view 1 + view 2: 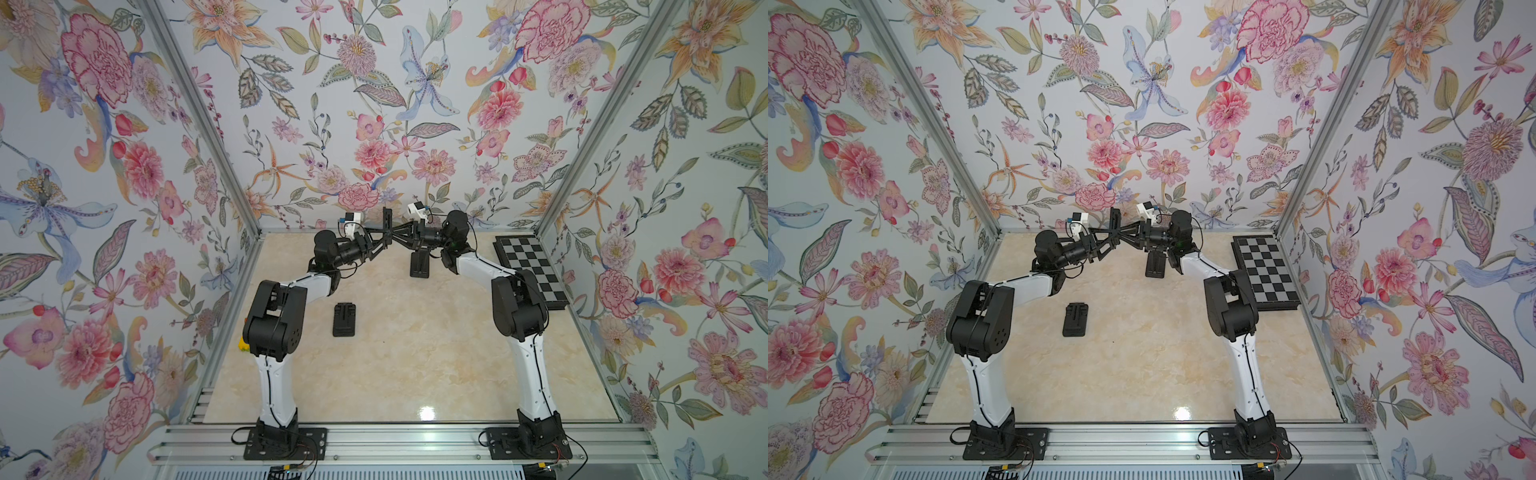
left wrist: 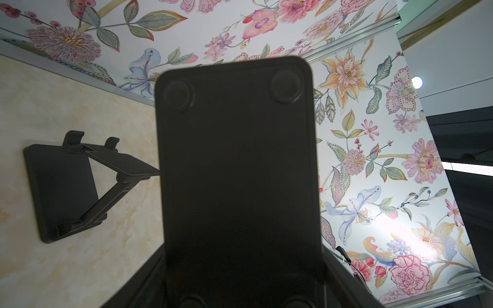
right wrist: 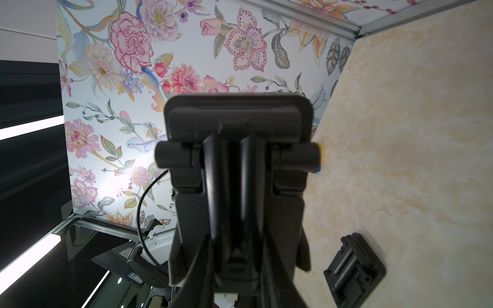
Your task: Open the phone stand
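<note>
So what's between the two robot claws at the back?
A black phone stand, upright between the left gripper and right gripper; both top views show it.

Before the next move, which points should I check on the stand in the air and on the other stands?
1. Right end effector grips held stand: ok, shut on it.
2. Left end effector grips its base: cannot tell; jaws flank it, contact unclear.
3. Held stand off the table: ok.
4. Held stand unfolded: not ok, looks folded flat.
5. Open stand clear of right arm: cannot tell, it sits right beneath.
6. Folded stand out of the way: ok, alone mid-table.
</note>
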Robot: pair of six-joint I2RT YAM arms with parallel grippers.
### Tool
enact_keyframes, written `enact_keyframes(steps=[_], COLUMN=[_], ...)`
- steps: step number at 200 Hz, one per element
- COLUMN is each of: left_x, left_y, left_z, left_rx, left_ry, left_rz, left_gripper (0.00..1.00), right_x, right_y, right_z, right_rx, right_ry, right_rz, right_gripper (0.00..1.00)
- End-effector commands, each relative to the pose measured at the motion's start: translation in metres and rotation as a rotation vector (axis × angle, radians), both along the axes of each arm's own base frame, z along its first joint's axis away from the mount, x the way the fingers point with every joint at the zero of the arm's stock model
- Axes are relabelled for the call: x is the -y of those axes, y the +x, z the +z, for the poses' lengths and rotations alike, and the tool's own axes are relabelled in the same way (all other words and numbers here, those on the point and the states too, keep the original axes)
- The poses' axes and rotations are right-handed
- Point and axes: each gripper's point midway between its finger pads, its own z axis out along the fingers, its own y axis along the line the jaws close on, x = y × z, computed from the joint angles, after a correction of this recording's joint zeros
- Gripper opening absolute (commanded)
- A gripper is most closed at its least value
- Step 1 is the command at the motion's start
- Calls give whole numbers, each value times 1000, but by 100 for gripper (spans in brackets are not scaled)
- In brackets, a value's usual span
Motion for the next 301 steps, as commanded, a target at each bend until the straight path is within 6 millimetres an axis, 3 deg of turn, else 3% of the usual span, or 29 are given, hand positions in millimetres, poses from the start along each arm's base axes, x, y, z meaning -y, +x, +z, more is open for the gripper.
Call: enact_keyframes(steps=[1, 19, 48, 102, 301], left_x=[-15, -18, -24, -39, -80], left_y=[6, 7, 10, 18, 34], left_z=[10, 10, 9, 6, 9], left_rx=[95, 95, 93, 88, 97], left_ry=[-8, -12, -16, -24, -36], left_rz=[40, 49, 72, 122, 210], left_gripper=[48, 41, 20, 0, 0], right_x=[-3, -3, -4, 1, 34], right_y=[-2, -3, -5, -9, 3], right_z=[4, 5, 3, 0, 4], right_rx=[3, 3, 1, -1, 2], right_ry=[0, -2, -7, -24, -36], right_rz=[19, 20, 18, 9, -45], right_gripper=[0, 0, 0, 0, 0])
